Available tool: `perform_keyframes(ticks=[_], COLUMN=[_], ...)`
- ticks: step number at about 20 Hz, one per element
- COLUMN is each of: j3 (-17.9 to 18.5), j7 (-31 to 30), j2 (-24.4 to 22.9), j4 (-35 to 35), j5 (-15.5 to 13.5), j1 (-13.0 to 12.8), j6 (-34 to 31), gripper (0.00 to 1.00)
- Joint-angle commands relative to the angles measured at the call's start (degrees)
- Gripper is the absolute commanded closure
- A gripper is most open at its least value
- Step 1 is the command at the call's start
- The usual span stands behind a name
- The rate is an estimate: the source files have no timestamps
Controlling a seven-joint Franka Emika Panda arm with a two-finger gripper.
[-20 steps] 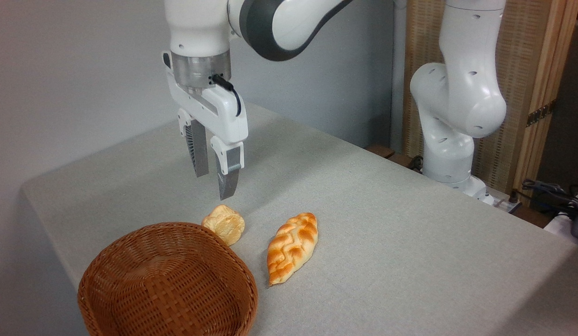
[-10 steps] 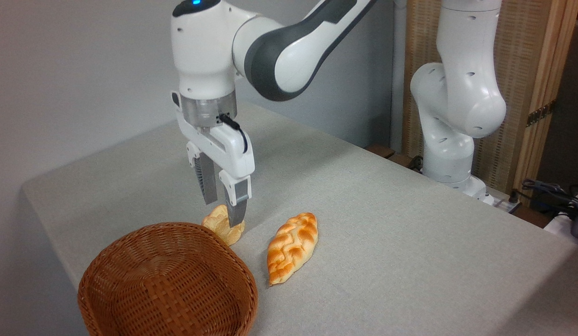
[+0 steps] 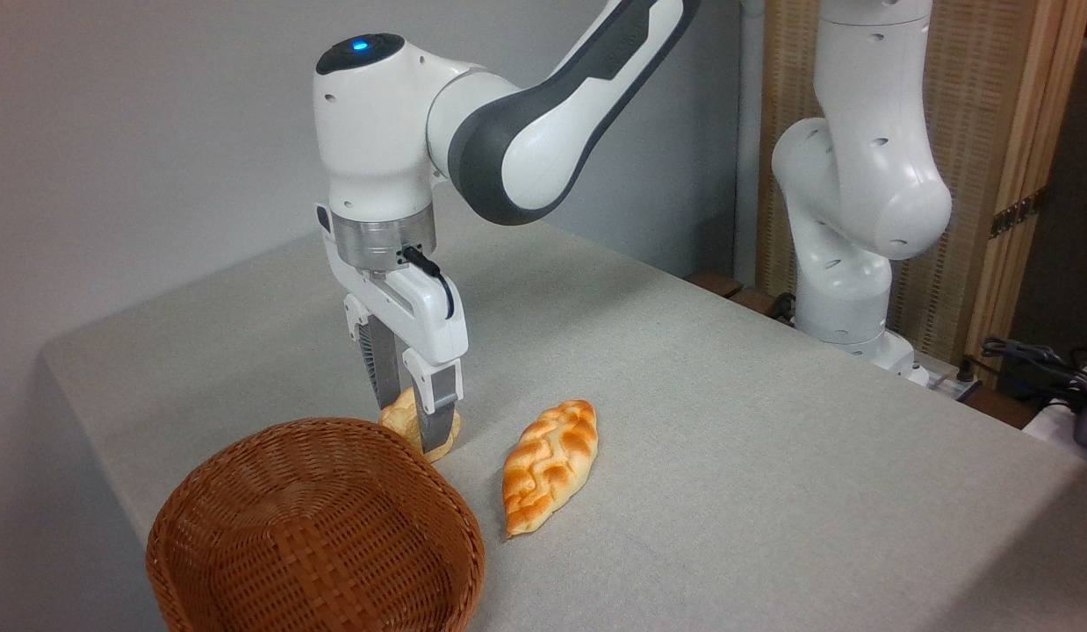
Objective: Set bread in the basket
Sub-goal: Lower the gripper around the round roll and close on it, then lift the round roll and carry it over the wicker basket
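Note:
The bread (image 3: 405, 420), a small pale-golden knotted bun, lies on the grey table just behind the rim of the basket (image 3: 245, 465), a wide brown wicker bowl with nothing in it at the front left. My gripper (image 3: 412, 427) points straight down and is open. One finger stands on each side of the bun, and the near fingertip (image 3: 436, 434) covers part of it. I cannot tell whether the pads touch the bun.
A longer braided orange-brown loaf (image 3: 548, 465) lies on the table just right of the bun. The arm's white base (image 3: 846, 272) stands at the back right, with cables (image 3: 1035, 360) beside it. The table's left edge (image 3: 78, 412) is close to the basket.
The gripper has come straight down from well above the bun until its fingers straddle it. The finger gap looks the same. Bun, loaf and basket have not moved.

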Motion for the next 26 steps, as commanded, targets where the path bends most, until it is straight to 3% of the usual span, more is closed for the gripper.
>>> perform_keyframes(ticks=[1, 7, 12, 17, 22, 26], j3=[0.33, 0.33, 0.16, -0.37, 0.24, 0.51], j7=[0.87, 0.95, 0.78, 0.25, 0.78, 0.78], j2=[-0.39, -0.74, -3.11, -4.43, -4.44, -3.65], j4=[-0.50, -0.50, 0.38, 2.74, 6.79, 7.24], j5=[0.12, 0.12, 0.03, -0.31, -0.76, -0.67], j1=[-0.35, -0.35, -0.35, -0.44, -0.26, 0.35], j6=[-0.20, -1.60, -8.54, -8.99, -7.33, 1.80], gripper=[0.55, 0.55, 0.55, 0.55, 0.54, 0.50])
